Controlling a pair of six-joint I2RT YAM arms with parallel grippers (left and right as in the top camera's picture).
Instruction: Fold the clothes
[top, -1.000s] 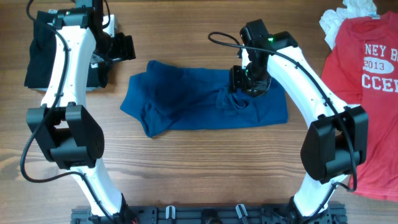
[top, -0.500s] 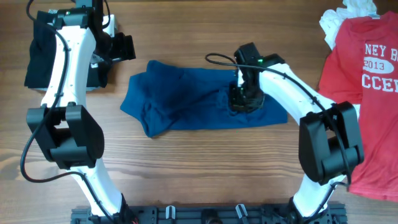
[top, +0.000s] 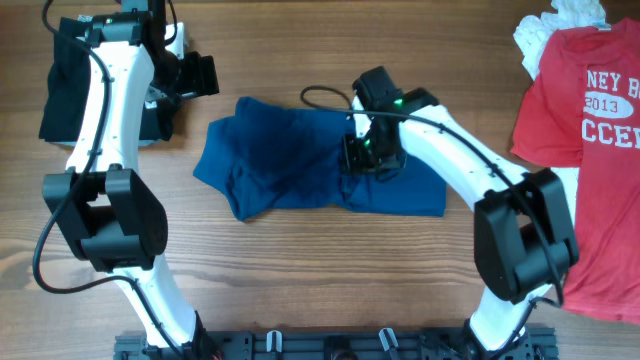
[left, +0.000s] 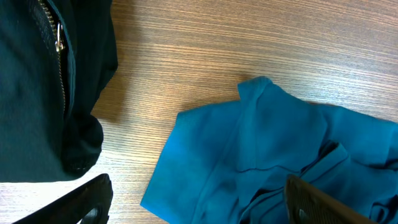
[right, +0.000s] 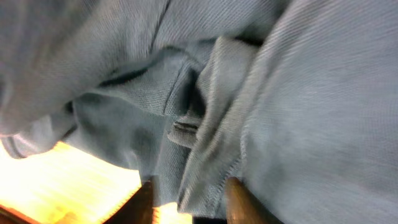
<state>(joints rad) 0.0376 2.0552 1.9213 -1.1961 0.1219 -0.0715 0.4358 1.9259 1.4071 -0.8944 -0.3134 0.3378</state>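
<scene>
Wooden worktop (top: 300, 270) carries a dark-blue shirt (top: 280, 165) at its middle, a red T-shirt (top: 590, 160) far right, a black garment (top: 62, 70) far left. Right hand (top: 368, 158) opens just above the shirt; left hand (top: 198, 76) hangs spread wide, empty.

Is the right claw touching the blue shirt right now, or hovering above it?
Hovering just above it. The right wrist view shows the blue shirt beneath the parted right claw, with no fabric gripped between the fingers.
</scene>
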